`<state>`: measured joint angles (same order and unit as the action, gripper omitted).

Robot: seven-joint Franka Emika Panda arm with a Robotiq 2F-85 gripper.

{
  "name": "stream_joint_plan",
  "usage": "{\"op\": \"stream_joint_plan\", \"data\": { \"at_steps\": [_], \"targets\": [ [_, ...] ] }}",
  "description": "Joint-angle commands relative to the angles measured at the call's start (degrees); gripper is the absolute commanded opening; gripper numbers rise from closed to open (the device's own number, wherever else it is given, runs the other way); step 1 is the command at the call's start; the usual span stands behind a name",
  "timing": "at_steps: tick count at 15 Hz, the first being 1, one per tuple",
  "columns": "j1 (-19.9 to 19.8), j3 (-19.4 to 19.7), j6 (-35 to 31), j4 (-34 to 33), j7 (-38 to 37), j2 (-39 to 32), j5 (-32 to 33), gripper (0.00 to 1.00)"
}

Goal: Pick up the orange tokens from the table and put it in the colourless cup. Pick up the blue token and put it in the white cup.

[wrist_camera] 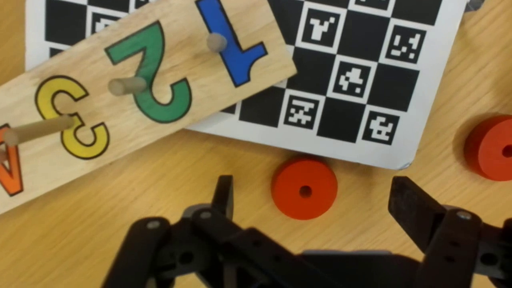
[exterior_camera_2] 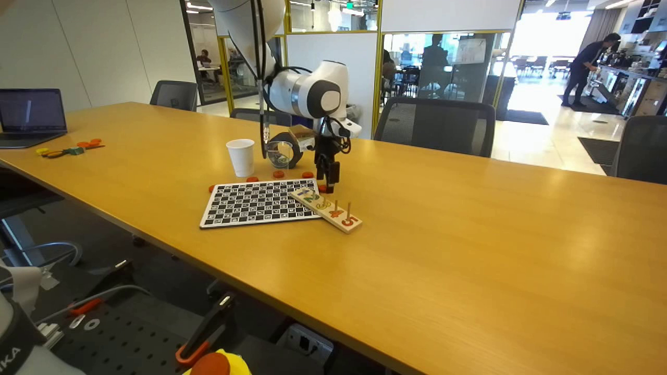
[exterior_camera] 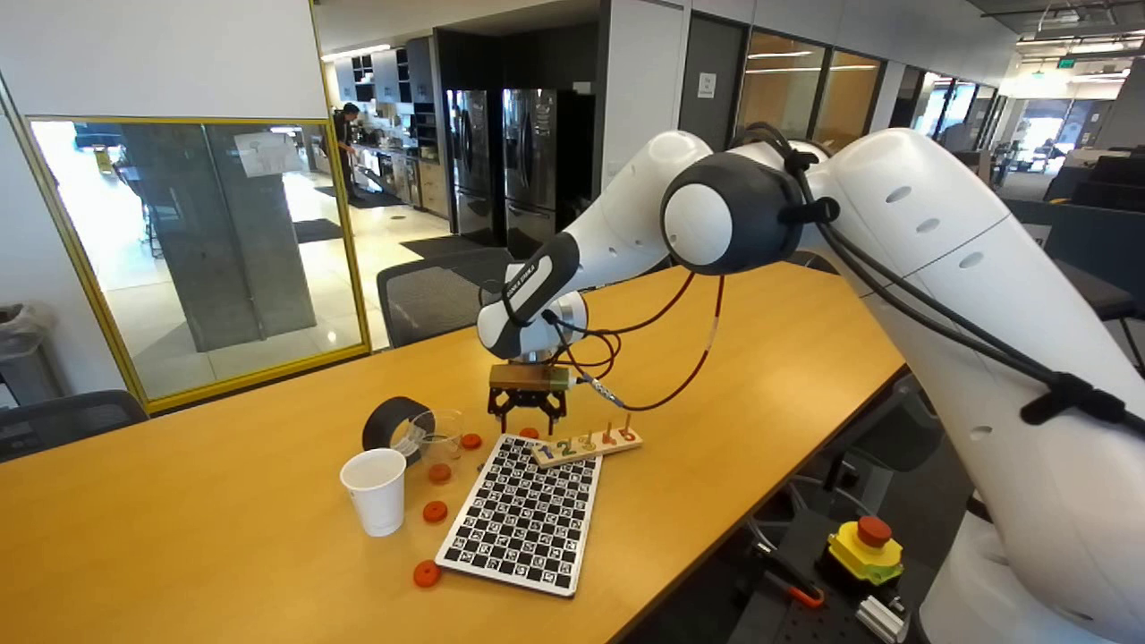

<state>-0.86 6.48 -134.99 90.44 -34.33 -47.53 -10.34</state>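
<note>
My gripper [wrist_camera: 312, 180] is open and empty, its fingers on either side of an orange token [wrist_camera: 294, 200] that lies flat beside the checkered board's edge. A second orange token [wrist_camera: 486, 154] shows at the right of the wrist view. In an exterior view the gripper [exterior_camera: 528, 427] hangs over the far end of a line of orange tokens [exterior_camera: 435, 512] on the table [exterior_camera: 716, 358]. The white cup [exterior_camera: 377, 496] stands upright. The colourless cup [exterior_camera: 445, 429] is behind it, beside a black roll; both cups also show in an exterior view [exterior_camera_2: 241, 159]. No blue token is visible.
The checkered board [exterior_camera: 519, 528] lies beside the tokens. A wooden number board with upright pegs [wrist_camera: 168, 76] rests partly on it, close to the gripper. The black roll [exterior_camera: 383, 420] stands by the colourless cup. A laptop [exterior_camera_2: 31, 112] and small tools [exterior_camera_2: 62, 152] lie farther along the table.
</note>
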Motion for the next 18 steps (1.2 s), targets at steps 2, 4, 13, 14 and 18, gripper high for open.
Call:
{"op": "stream_joint_plan", "data": {
  "at_steps": [2, 4, 13, 14, 18],
  "targets": [
    [0.3, 0.6, 0.3, -2.8, -0.1, -2.0, -0.2, 1.00],
    [0.5, 0.7, 0.3, -3.0, 0.0, -2.3, 0.1, 0.75],
    [0.9, 1.7, 2.1, -3.6, -0.3, -1.3, 1.3, 0.18],
    [1.0, 1.8, 2.2, -3.5, -0.4, -1.1, 1.5, 0.20],
    [1.8, 2.9, 1.2, -1.2, -0.4, 2.8, 2.7, 0.20]
  ]
}}
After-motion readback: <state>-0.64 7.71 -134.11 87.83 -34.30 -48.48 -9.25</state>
